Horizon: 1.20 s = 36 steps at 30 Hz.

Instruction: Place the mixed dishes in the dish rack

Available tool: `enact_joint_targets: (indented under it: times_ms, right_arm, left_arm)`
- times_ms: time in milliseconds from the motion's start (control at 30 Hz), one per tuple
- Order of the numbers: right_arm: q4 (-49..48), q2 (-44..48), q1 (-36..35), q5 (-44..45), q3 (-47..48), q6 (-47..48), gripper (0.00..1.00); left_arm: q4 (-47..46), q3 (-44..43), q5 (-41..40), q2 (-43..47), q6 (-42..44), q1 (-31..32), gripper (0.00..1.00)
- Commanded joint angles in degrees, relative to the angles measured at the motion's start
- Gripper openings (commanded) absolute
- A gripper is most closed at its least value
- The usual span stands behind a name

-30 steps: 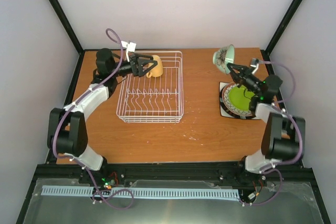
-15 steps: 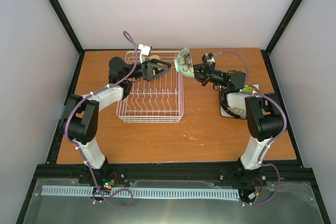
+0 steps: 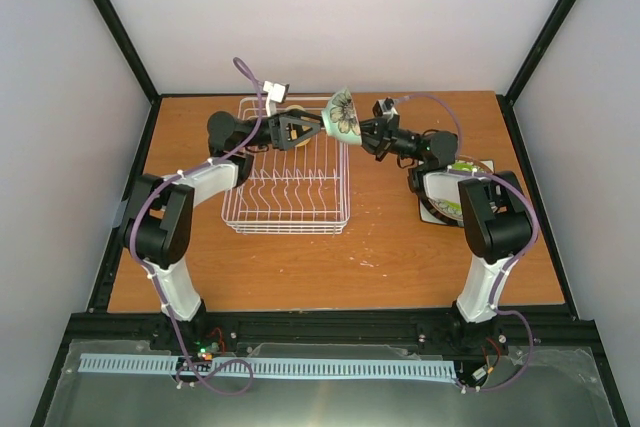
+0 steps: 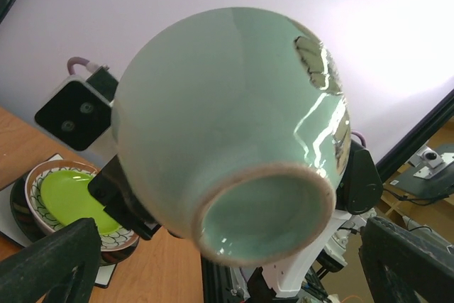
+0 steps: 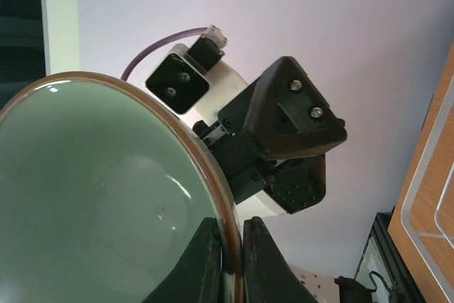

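Note:
My right gripper (image 3: 360, 131) is shut on the rim of the pale grey-green cup (image 3: 343, 114) and holds it in the air over the far right corner of the white wire dish rack (image 3: 285, 219). In the right wrist view the fingers (image 5: 206, 253) pinch the brown rim of the cup (image 5: 92, 204). My left gripper (image 3: 312, 127) is open and faces the cup's base (image 4: 266, 221), its fingers (image 4: 50, 260) spread wide on either side. The yellow-tan mug (image 3: 292, 109) sits in the rack's far end behind the left gripper.
At the right a lime-green plate (image 3: 460, 207) lies on the cream plate with the dark patterned rim (image 3: 432, 209), over a white plate. The stack also shows in the left wrist view (image 4: 67, 193). Black frame posts stand at the table's corners.
The right arm carried the cup from the far right over to the rack's far corner. The left gripper left the mug and turned right to face the cup.

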<state>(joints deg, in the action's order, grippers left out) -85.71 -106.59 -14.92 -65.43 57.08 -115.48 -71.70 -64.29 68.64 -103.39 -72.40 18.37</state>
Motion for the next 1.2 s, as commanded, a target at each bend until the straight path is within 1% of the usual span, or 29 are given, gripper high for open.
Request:
enact_joint_targets:
  times_ms: [0, 133, 500, 667, 800, 1000, 1067, 1133, 1167]
  right_arm:
    - [-10.39, -0.51, -0.68, 0.43, 1.76, -0.90, 0.03]
    - [-10.39, -0.55, -0.79, 0.34, 1.07, -0.37, 0.03]
    - [-10.39, -1.86, -1.12, 1.17, 1.44, 0.60, 0.03]
    - [-10.43, -2.43, -1.14, 1.72, 2.23, 0.92, 0.03]
    - [-10.43, -3.04, -1.14, 2.16, 3.26, 0.92, 0.03]
    - [-10.41, -3.61, -1.18, 2.47, 3.91, 1.13, 0.03]
    - [-10.35, -3.66, -1.23, 2.58, 3.91, 1.24, 0.03]
    - [-10.40, -3.65, -1.15, 2.87, 3.75, 1.46, 0.03]
    - [-10.36, -3.75, -1.20, 2.92, 3.63, 1.64, 0.03]
  left_arm:
    - [-3.60, -2.67, -0.52, -0.08, -0.98, 0.35, 1.00]
    - [-1.80, -3.20, -1.05, 0.23, 0.20, 0.39, 1.00]
    - [-0.59, -5.83, -1.35, -1.63, -0.44, 2.31, 1.00]
    - [1.96, -5.63, -1.44, -1.49, 1.36, 2.98, 0.96]
    - [3.69, -5.58, -1.57, -1.23, 2.44, 3.24, 0.86]
    - [7.66, -5.61, -2.05, -0.65, 5.07, 3.77, 0.65]
    - [8.25, -5.63, -2.18, -0.58, 5.31, 4.01, 0.62]
    - [8.54, -5.79, -2.15, -0.67, 5.37, 4.19, 0.60]
    - [8.58, -5.91, -2.19, -0.75, 5.43, 4.33, 0.55]
